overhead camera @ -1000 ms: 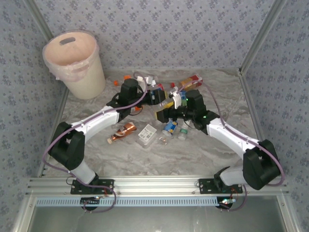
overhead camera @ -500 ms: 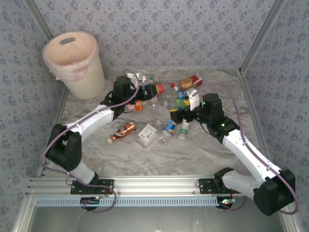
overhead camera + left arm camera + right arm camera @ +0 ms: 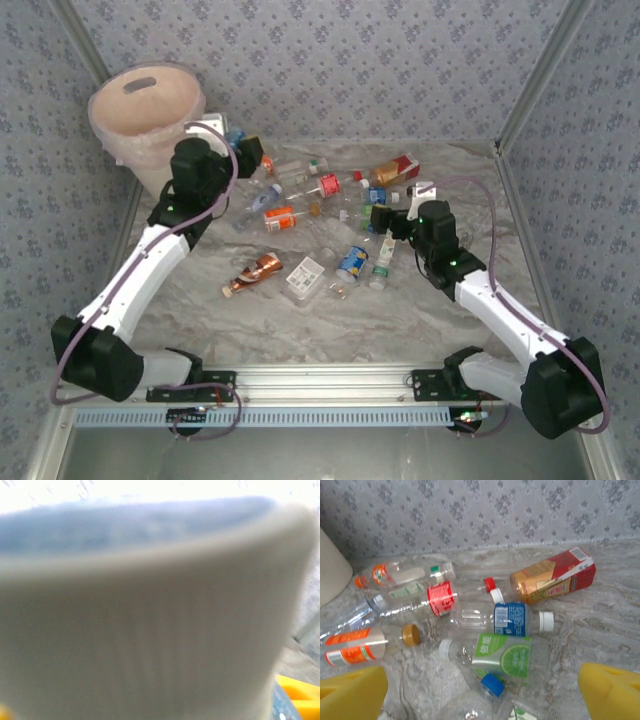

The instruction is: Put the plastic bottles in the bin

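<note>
The left pincer (image 3: 243, 151) sits beside the bin (image 3: 150, 110), probably delivering, though I cannot tell its grip. The right pincer (image 3: 481, 690) gapes wide above the lime-label bottle (image 3: 502, 655); next, lower and close

This is a lab robot test booth. A marble-look tabletop (image 3: 400, 320) is boxed in by aluminium frame posts (image 3: 535, 75) and grey floral wallpaper (image 3: 350, 60). A left arm (image 3: 150, 265) and a right arm (image 3: 500, 310) are bolted to the near rail (image 3: 320, 383).
</note>
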